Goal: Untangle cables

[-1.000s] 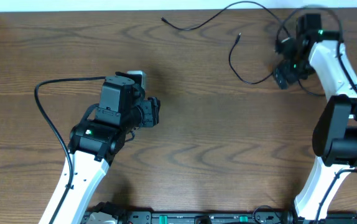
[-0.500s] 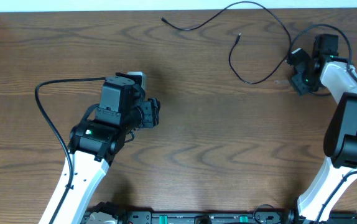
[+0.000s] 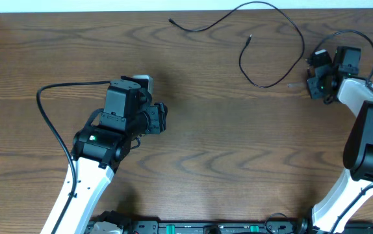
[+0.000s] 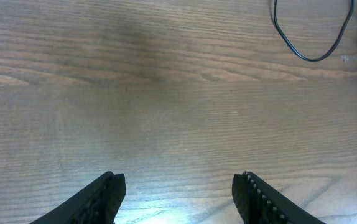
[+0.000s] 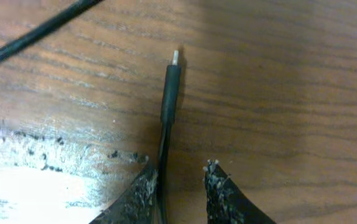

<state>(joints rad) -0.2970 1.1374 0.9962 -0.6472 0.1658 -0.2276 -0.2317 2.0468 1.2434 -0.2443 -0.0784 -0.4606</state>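
Note:
A thin black cable [image 3: 274, 13] runs from a plug end at the top middle, loops right and down, and ends at another small plug [image 3: 249, 39]. Its lower loop [image 4: 309, 56] shows at the top right of the left wrist view. In the right wrist view a black plug end [image 5: 171, 87] with a metal tip lies on the wood. Its cord passes between the fingers of my right gripper [image 5: 178, 168], against the left finger, with a gap to the right finger; the jaws stand narrow. That gripper [image 3: 318, 77] is at the far right. My left gripper [image 3: 159, 118] [image 4: 178, 180] is open and empty over bare wood.
A thick black arm cable [image 3: 50, 104] arcs left of the left arm. Another dark cable [image 5: 35, 31] crosses the top left of the right wrist view. A pale scuffed patch [image 5: 41, 168] marks the wood beside the right fingers. A small silvery bit [image 3: 294, 84] lies near the cable loop.
My right arm has swung right and down, away from the cable loop, and its jaws have narrowed around a cord. The left arm has not moved.

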